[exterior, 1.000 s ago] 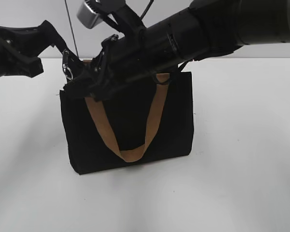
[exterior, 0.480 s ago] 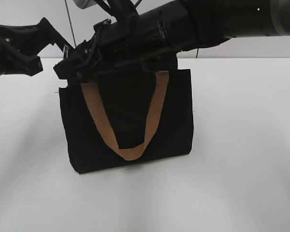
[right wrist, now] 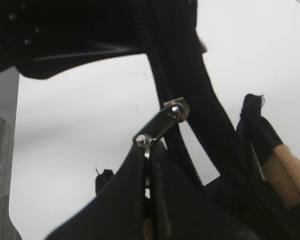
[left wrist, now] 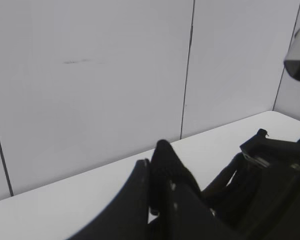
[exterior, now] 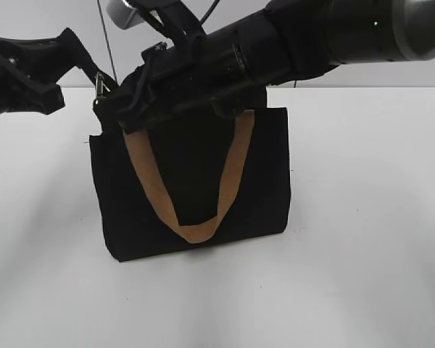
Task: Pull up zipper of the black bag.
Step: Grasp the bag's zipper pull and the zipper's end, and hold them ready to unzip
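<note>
Right wrist view: right claw [right wrist: 149, 150] pinched onto silver pull tab [right wrist: 160, 126] of zipper [right wrist: 160, 70]. Black bag [exterior: 196, 181] upright mid-table, soft, likely floppy. Left claw [exterior: 94, 76] at far-left corner; grip unclear.

A smooth white tabletop [exterior: 362, 217] fills most of the exterior view, evenly and softly lit, with only faint grey shadows on its surface. Behind the tabletop's far edge stands a pale grey panelled wall [left wrist: 90, 75], which the left wrist view shows divided by thin dark vertical seams [left wrist: 187, 70] running down to where the wall meets the tabletop, and marked by a faint dark horizontal scuff [left wrist: 77, 61] well above that line. In the exterior view a thin dark vertical line [exterior: 105, 36] rises from the tabletop's far edge against the same wall.
</note>
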